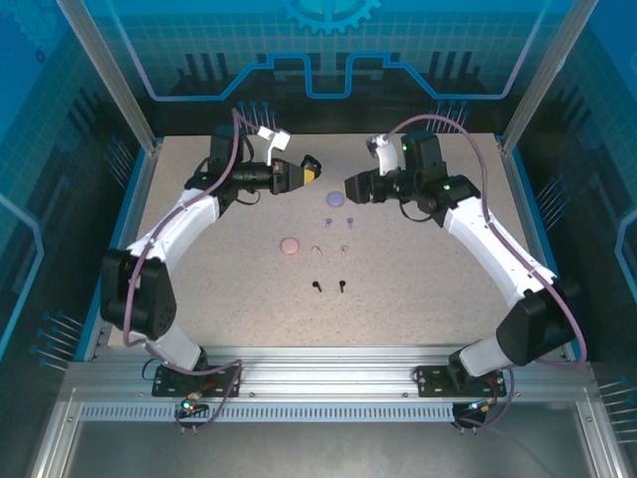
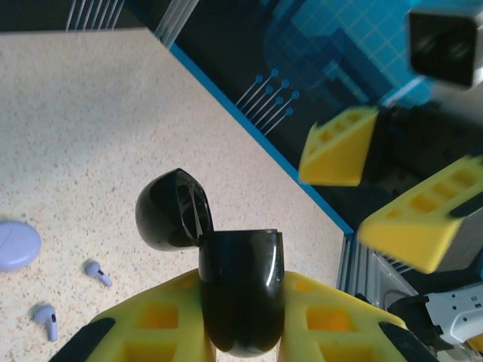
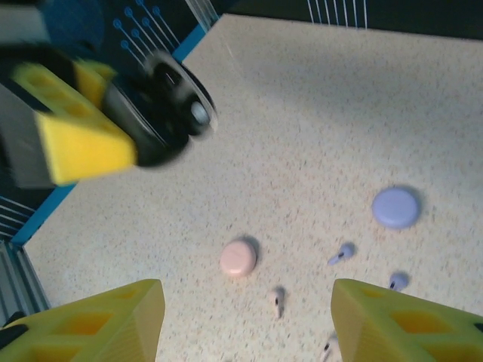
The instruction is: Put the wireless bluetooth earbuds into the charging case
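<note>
My left gripper is shut on a black charging case, held up above the table with its round lid swung open. From above, that left gripper hangs over the far middle, facing my right gripper. The right gripper stands open with nothing between its fingers. Below it lie two purple earbuds, two pale pink earbuds and two black earbuds, all loose on the table.
A closed purple case lies just under the right gripper, and a closed pink case sits left of the pink earbuds. Blue-edged rails bound the speckled table. Both arms curve in from the sides.
</note>
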`<state>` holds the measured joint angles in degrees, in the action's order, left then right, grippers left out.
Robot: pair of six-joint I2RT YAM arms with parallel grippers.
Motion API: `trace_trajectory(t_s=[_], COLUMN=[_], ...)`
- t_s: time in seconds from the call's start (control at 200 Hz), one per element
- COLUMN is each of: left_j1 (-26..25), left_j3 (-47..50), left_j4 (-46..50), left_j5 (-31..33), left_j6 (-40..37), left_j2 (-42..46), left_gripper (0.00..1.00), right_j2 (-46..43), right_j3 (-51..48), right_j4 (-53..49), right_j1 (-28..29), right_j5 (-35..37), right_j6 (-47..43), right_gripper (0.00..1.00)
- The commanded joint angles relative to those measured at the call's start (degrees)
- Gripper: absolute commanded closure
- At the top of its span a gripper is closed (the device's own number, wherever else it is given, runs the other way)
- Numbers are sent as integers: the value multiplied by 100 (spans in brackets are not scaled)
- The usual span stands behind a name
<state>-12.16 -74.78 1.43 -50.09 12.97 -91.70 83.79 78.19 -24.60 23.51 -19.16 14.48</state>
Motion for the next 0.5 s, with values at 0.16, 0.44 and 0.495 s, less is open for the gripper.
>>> trace_trajectory(t_s=[0.16, 0.44, 0.495], left_j1=[3, 3, 4], left_j3=[1096, 2110, 2328], left_j4=[-1207, -1532, -1681], left_j5=[699, 1714, 1918], left_j6=[558, 413, 408], left_j2=[1357, 2373, 2539], left_gripper=[100, 100, 100], right_j2=[-353, 133, 332], right_j3=[-1008, -1395, -1340], right_j4=[19, 99, 34], right_j1=[1013, 2290, 2499], right_j5=[1307, 2249, 2364], right_j6=[780, 1265, 1332], right_gripper=[39, 39, 39])
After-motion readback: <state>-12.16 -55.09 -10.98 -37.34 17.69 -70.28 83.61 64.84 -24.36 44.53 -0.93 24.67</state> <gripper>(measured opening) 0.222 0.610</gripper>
